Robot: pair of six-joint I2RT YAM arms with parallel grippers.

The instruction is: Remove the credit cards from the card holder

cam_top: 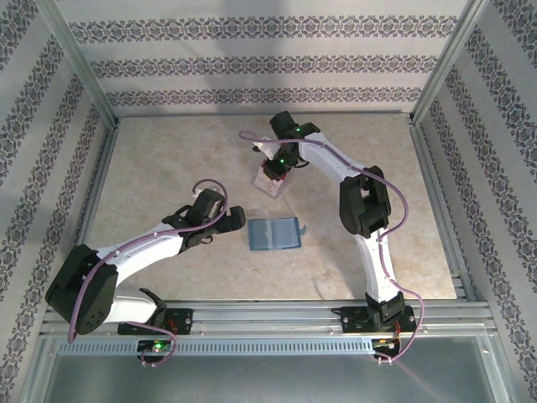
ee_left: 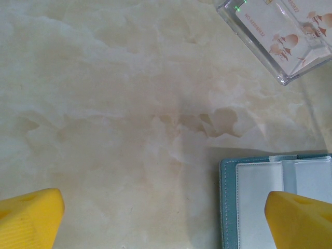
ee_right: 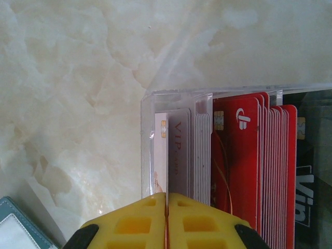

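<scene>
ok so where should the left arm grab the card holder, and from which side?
Likely the stitched outer edge of its left cover, approached low from the left. The card holder lies open and flat on the table, so only its thin edges can be pinched. The left arm's open fingers sit at that edge, one above the cover.

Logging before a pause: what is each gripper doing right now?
Left gripper: open, empty, at the card holder edge.
Right gripper: shut over the clear card box; a held card cannot be told.
</scene>
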